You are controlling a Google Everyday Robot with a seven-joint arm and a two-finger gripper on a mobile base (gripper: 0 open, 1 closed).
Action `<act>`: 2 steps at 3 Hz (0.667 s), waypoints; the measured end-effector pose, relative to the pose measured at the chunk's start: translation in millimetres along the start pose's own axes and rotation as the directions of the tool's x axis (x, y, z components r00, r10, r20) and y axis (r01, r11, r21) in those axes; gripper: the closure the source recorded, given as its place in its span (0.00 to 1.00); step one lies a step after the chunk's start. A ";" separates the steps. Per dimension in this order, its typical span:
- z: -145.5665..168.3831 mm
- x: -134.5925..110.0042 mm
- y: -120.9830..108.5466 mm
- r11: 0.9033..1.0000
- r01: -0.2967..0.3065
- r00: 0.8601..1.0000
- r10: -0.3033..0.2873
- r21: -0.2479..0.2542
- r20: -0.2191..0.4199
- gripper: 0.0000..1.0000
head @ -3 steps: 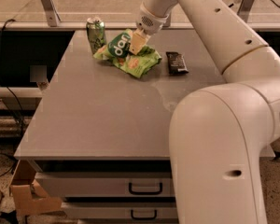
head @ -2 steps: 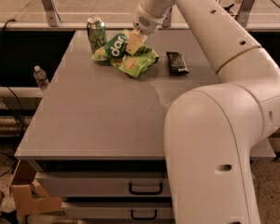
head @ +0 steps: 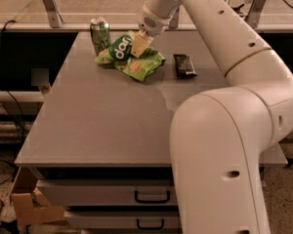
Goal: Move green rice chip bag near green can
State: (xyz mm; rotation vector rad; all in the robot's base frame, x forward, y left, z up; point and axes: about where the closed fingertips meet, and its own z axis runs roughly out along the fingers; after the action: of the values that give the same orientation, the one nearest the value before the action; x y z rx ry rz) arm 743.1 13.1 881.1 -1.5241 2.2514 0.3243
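The green rice chip bag (head: 136, 65) lies crumpled at the far end of the grey table (head: 102, 126), its dark green round logo facing up. The green can (head: 100, 33) stands upright just left of it, touching or nearly touching the bag's left end. My gripper (head: 139, 45) reaches down from the arm onto the upper middle of the bag, beside the logo. Its pale fingers are opening, letting go of the bag's top fold. The bag's lower part rests on the table.
A small dark bar wrapper (head: 184, 65) lies on the table right of the bag. My white arm (head: 224, 145) fills the right foreground and hides the table's right side. Drawers (head: 151, 196) sit under the table front. A cardboard box (head: 27, 204) is on the floor at left.
My gripper has shifted slightly left with the bag, toward the can. The arm in the foreground has swung a little left too. Can and bar wrapper have not moved.
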 end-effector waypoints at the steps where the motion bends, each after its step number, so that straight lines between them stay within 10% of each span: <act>1: -1.0 -0.5 0.0 1.000 0.000 1.000 0.000 0.000 0.000 0.35; 2: 3.4 -2.4 -0.9 1.000 0.001 1.000 -0.001 0.000 0.003 0.12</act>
State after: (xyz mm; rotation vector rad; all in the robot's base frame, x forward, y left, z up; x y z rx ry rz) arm 745.4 16.1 879.2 -1.5229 2.2483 0.3262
